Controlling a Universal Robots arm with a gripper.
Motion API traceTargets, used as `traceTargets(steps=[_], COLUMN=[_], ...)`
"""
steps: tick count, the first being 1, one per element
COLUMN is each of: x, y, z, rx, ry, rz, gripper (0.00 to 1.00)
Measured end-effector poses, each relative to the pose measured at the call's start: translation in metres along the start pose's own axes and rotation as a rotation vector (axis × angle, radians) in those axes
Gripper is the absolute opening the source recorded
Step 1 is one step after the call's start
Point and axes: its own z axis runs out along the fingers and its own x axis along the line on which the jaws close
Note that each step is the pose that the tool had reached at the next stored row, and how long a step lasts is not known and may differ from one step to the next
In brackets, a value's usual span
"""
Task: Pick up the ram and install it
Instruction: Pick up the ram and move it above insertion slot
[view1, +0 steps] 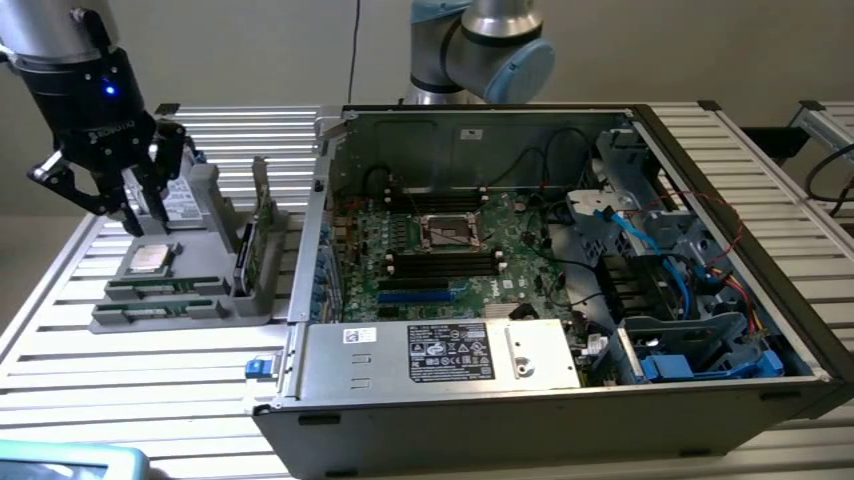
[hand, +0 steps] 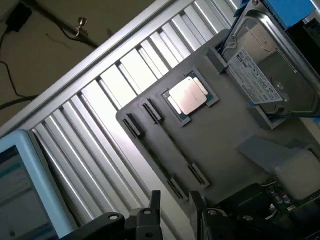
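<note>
- The ram (view1: 163, 286) is a thin green stick. It stands on its long edge in a holder on a grey tray (hand: 225, 135), and a second stick like it stands just beside it.
- The tray sits on the slatted metal bench (view1: 134, 380), toward the bench edge at the exterior view's left. Both sticks are along the tray edge nearest the exterior camera.
- A silver processor chip (hand: 189, 96) sits in the middle of the same tray. A hard drive (hand: 265, 75) stands at the tray's far edge.
- The tool (view1: 134, 215) hangs above the far part of the tray, close to the hard drive and clear of the sticks. Its fingers stand moderately apart and nothing is between them.
- An open computer case (view1: 561, 400) lies on the bench beside the tray, at the exterior view's right. Its green motherboard (view1: 461, 275) faces up, with long black memory slots (view1: 441, 262) on it.
- Judging by this, the work is at the pick-up step. The tool is over the tray but touches neither stick, and nothing has been lifted.
- A grasp would likely need the tool lined up squarely over one stick. Its fingers would have to close across the thin board without catching the holder's end clips.
</note>
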Motion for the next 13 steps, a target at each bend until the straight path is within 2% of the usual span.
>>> traceTargets(steps=[13], x=[-0.0004], y=[0.0001], z=[0.0026], rx=[0.03], ry=[-0.0122], rz=[-0.233], gripper=[0.36])
